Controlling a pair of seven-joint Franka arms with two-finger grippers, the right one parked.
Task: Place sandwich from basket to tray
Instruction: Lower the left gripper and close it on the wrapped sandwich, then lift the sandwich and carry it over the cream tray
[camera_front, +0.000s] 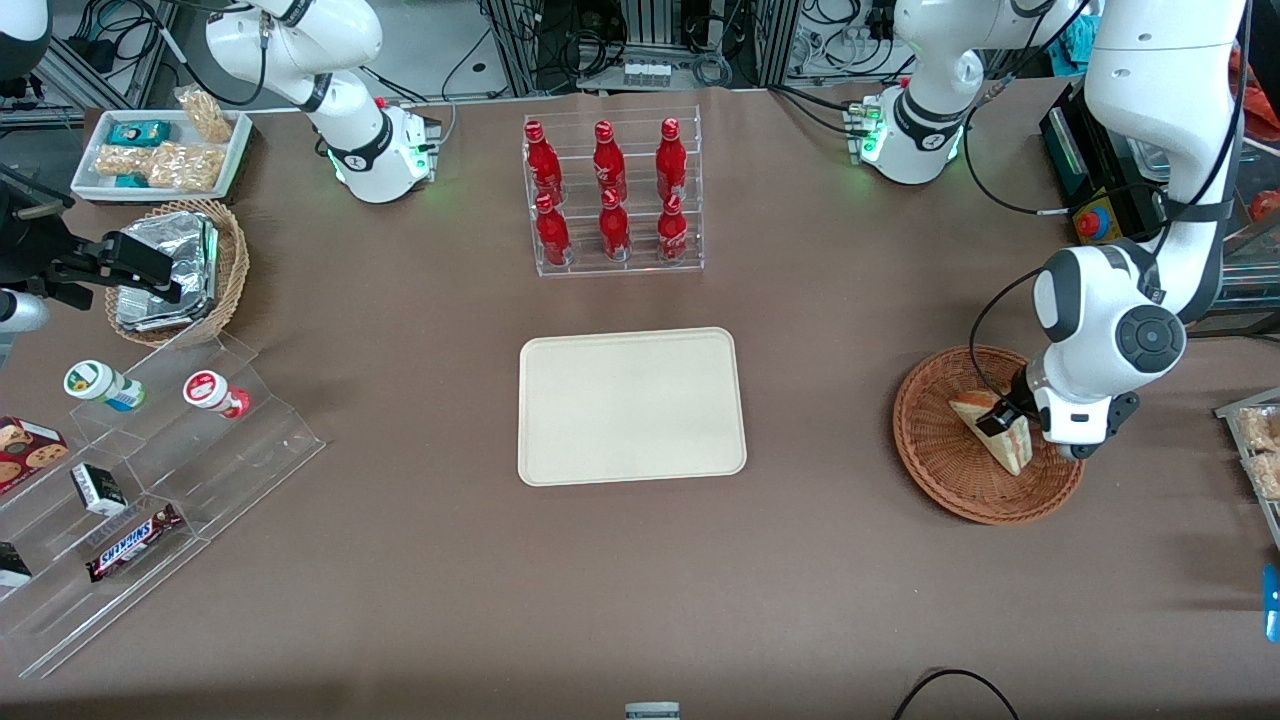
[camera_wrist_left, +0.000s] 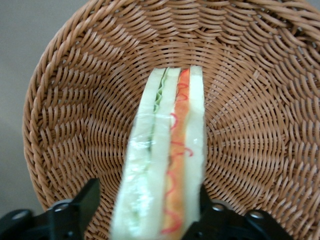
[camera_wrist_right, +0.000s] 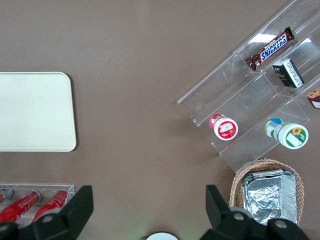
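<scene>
The sandwich (camera_front: 1003, 444), a pale wedge with red, orange and green filling, lies in the reddish-brown wicker basket (camera_front: 940, 475) toward the working arm's end of the table. My left gripper (camera_front: 998, 412) is down in the basket, with its fingers on either side of the sandwich. In the left wrist view the gripper (camera_wrist_left: 145, 200) is open: one finger (camera_wrist_left: 85, 202) stands a little apart from the sandwich (camera_wrist_left: 170, 150) and the other (camera_wrist_left: 206, 200) is against the bread. The basket's weave (camera_wrist_left: 75, 125) fills that view. The cream tray (camera_front: 630, 405) lies bare at the table's middle and shows in the right wrist view (camera_wrist_right: 35, 110).
A clear rack of red bottles (camera_front: 612, 190) stands farther from the front camera than the tray. Toward the parked arm's end are a tan basket with foil packets (camera_front: 175, 270), a white snack tray (camera_front: 160, 150) and a clear stepped display (camera_front: 150, 480). Another snack tray (camera_front: 1255, 440) sits beside the basket.
</scene>
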